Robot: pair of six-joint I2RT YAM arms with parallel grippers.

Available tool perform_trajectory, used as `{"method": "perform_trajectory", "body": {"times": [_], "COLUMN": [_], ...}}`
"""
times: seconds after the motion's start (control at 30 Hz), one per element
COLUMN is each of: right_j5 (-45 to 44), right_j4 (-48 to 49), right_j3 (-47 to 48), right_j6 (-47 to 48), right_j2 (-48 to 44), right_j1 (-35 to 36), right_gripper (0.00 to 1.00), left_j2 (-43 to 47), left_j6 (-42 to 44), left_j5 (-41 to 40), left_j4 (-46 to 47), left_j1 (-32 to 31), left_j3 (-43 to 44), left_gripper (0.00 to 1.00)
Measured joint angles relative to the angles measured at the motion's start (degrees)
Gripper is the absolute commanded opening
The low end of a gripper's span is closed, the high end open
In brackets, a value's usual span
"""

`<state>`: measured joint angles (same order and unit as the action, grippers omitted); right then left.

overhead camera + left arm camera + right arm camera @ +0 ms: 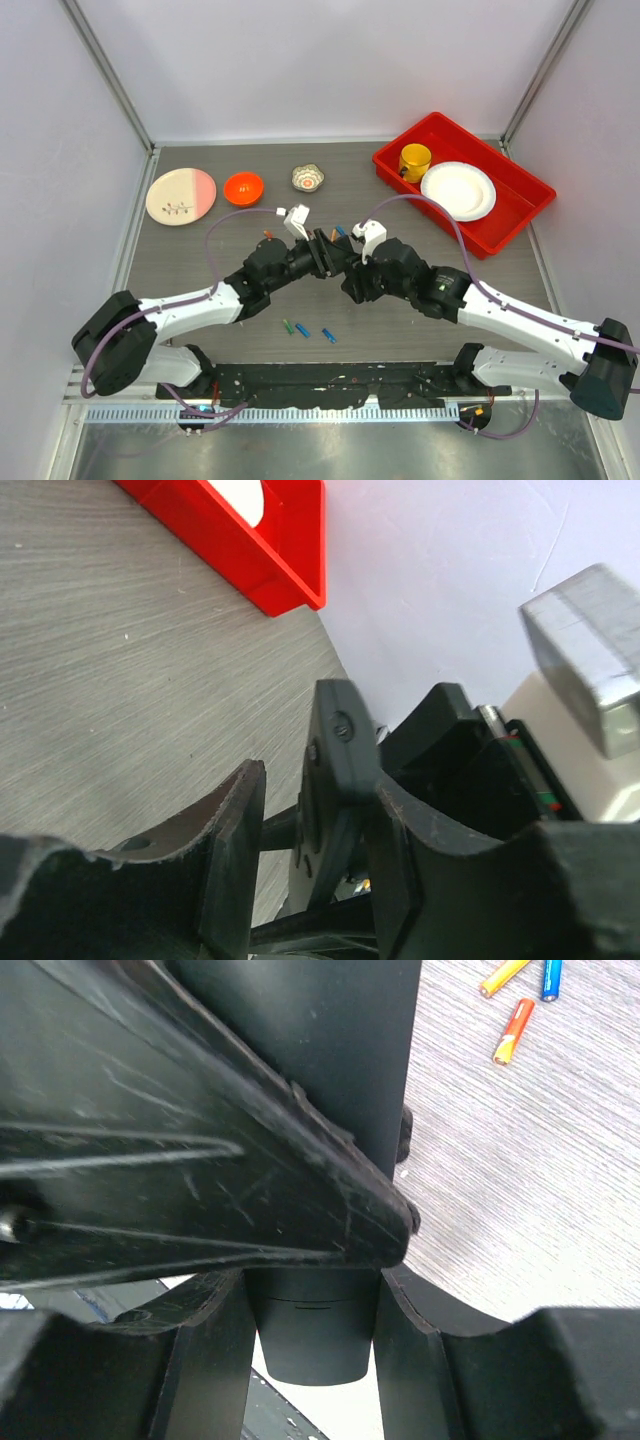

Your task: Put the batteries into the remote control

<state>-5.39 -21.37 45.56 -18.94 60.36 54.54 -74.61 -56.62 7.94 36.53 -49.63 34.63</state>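
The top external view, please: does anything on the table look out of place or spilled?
Yes: the batteries lie scattered loose, three toward the near edge and others farther back, at mixed angles rather than grouped together.

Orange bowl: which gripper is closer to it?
Left. The left gripper sits diagonally right of the orange bowl, toward the robot; the right gripper, meeting it at the remote control, lies farther right.

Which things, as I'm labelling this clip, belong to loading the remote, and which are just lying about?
For the job: remote control; batteries.

Lying about: pink-and-cream plate; orange bowl; small patterned bowl; red tray holding a yellow cup and a white plate.
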Motion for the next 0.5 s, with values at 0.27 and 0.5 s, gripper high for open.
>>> {"method": "perform_trajectory", "body": {"times": [0.27, 0.5], "right_j5": [0.2, 0.4], "right_j4": [-0.1, -0.6], "right_j3": [0.9, 0.9], "right_j6": [0.3, 0.6], "right_j2": [0.0, 0.2], "right_j1": [0.0, 0.0], "right_gripper": [0.36, 0.36], "left_j2": [-1.6, -1.8], "left_j6": [-0.2, 0.2], "left_j5": [0.9, 0.6], "left_j4": [1.6, 3.1], "left_j1": [-1.0, -1.3], "left_j3": [-0.4, -1.1], "left_gripper": [0.37, 0.03]}}
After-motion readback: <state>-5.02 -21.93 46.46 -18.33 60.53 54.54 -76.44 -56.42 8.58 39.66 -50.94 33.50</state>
